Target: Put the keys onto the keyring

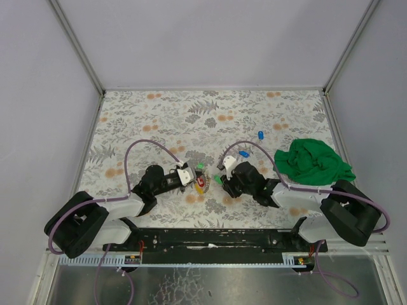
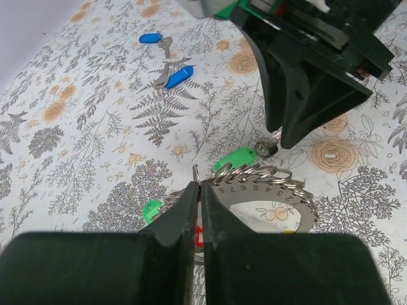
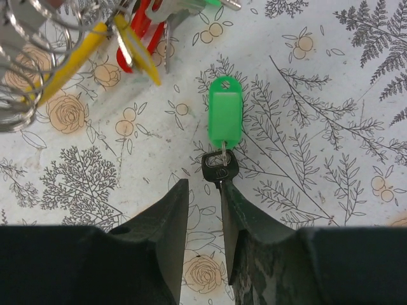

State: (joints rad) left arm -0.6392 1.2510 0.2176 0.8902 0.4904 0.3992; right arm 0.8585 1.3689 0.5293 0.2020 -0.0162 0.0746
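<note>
Keyring [image 2: 267, 190] is held above the worktop [image 2: 95, 127], pinched in the closed left claw [image 2: 198, 187], likely to steady it for threading; right claw [image 3: 203, 184] gapes apart, a green-tagged key [image 3: 224, 117] loose at its fingertip.

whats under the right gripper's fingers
The green-tagged key lies on the floral tablecloth, its dark head showing at one finger of the right gripper. That finger covers the blade, so it cannot be seen.
</note>
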